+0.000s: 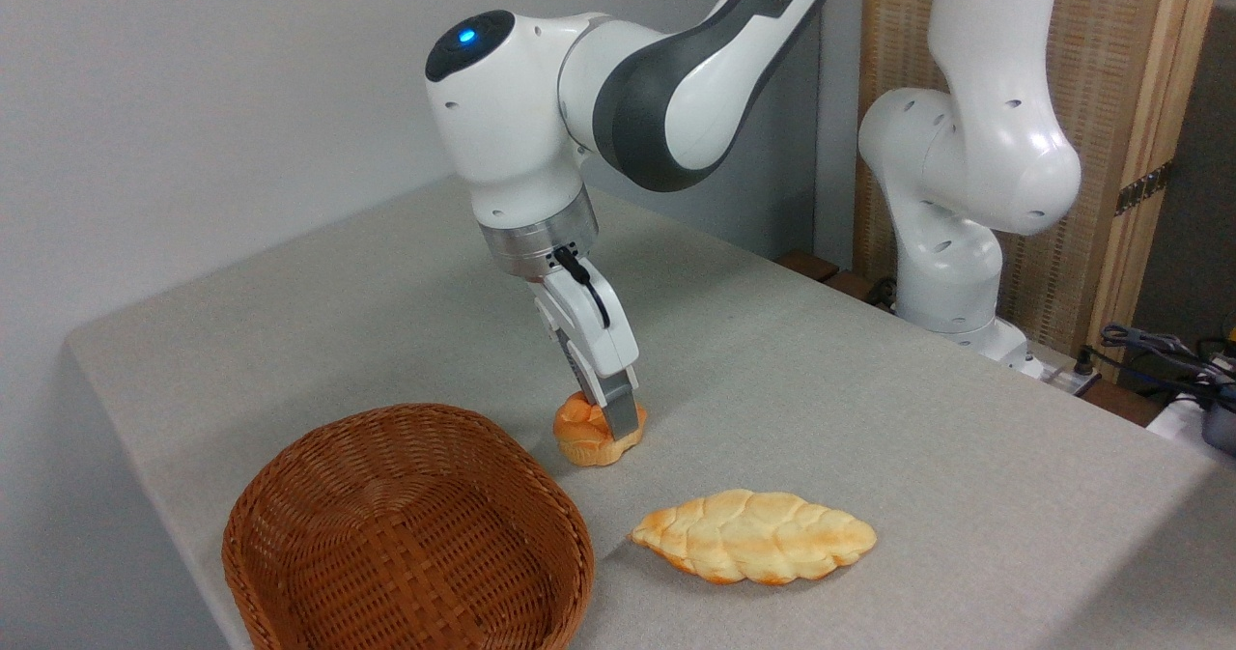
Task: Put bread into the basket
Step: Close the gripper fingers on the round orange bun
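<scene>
- Tabletop: pale grey cloth-like surface, carrying every item below and lying bare around them, so a carry path is looking open.
- Arm: white and dark grey, reaching down from the upper right with the wrist pointing at the surface; probably posed this way for a top-down pick.
- Basket: brown woven wicker, rounded-oval with deep sides, sitting empty at the front left. Its near rim is lying just beside the bread, so the transfer is looking short.
- Long loaf: flat, leaf-shaped, braided, golden with paler patches, lying to the right of the basket and apart from the end effector. It is taking no part in this pick.
- End effector: fingers pointing down and closing on the bread, with the visible grey finger pressing against its right side; the far finger is hiding behind the bun.
- Bread: small round knotted bun, orange-golden on top, paler underneath, sitting between the basket and the long loaf. Whether it is resting on the tabletop or just clearing it is hard to tell. It is not yet lying in the basket.
</scene>
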